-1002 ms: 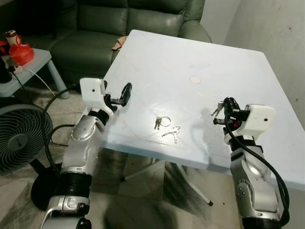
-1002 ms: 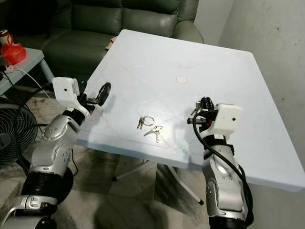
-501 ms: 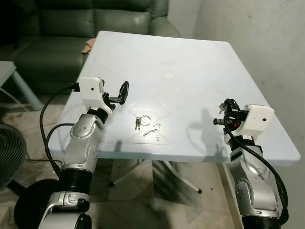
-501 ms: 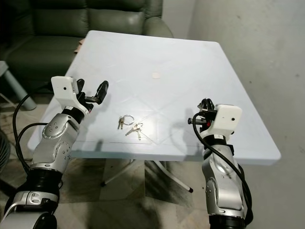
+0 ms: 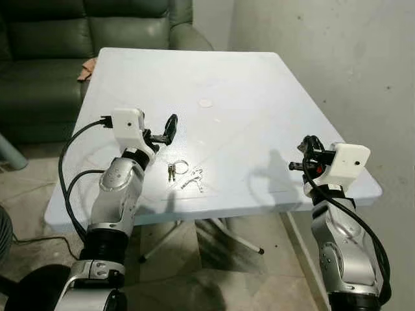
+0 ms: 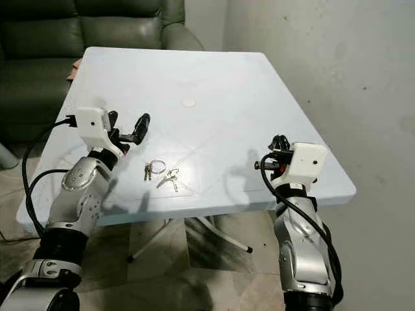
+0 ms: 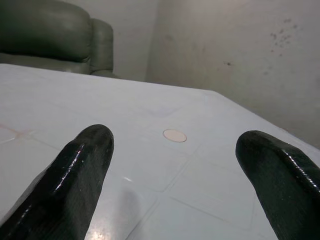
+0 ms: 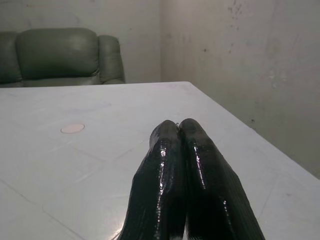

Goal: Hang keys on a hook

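— Where are the keys [image 5: 185, 176]?

— Flat on the white desk [image 5: 259, 110] near its front edge, at about 5 o'clock from my left end effector [image 5: 170, 128]. That one hovers with fingers spread, probably lined up for a pick.

— And the right?

— My right end effector [image 5: 306, 150] has its fingers pressed together, holding other keys, over the desk's right edge.

— How many keys?

— One ring, several keys; too small to count. I see no hook.

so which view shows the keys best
The left eye view: the keys lie in plain sight near the front edge of the white table, just to the right of the open left gripper. The right eye view shows the same; both wrist views look past them.
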Controlling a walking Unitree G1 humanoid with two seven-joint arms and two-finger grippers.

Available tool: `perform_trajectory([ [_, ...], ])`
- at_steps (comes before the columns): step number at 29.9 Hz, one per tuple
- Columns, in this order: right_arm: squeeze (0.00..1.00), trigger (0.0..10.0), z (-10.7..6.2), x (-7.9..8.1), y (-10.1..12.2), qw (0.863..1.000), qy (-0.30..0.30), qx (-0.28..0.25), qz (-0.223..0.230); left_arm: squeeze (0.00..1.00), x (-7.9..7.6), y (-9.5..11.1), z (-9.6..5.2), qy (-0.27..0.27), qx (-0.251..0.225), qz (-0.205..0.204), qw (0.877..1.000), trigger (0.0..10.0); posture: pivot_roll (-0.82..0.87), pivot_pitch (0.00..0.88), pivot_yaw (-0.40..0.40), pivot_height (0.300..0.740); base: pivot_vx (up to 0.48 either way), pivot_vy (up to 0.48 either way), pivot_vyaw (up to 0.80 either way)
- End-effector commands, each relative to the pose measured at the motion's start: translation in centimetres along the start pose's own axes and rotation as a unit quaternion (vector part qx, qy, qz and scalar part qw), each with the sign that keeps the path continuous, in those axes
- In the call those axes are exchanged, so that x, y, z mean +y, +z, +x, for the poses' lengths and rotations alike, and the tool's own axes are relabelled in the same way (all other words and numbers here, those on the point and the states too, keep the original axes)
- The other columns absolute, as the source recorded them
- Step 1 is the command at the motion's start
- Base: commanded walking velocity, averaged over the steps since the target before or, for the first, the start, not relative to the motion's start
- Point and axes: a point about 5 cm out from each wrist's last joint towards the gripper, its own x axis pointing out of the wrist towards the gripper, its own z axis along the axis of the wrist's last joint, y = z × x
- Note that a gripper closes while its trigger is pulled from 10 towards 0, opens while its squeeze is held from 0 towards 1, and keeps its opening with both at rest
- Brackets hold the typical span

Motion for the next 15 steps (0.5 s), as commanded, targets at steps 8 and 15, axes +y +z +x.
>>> perform_trajectory([
  [8,0.0,10.0,0.21,0.03,0.04,1.0,0.001,-0.004,-0.002,0.0,-0.44,0.2,0.52,-0.005,-0.002,-0.009,1.0,10.0,0.02,0.021,-0.031,0.74,0.0,0.188,-0.75],
  [15,0.0,10.0,0.11,0.09,-0.01,1.0,0.003,-0.003,-0.002,0.0,-0.4,0.06,0.54,-0.001,0.006,-0.004,1.0,10.0,0.02,0.021,-0.031,0.74,0.0,0.0,-0.75],
])
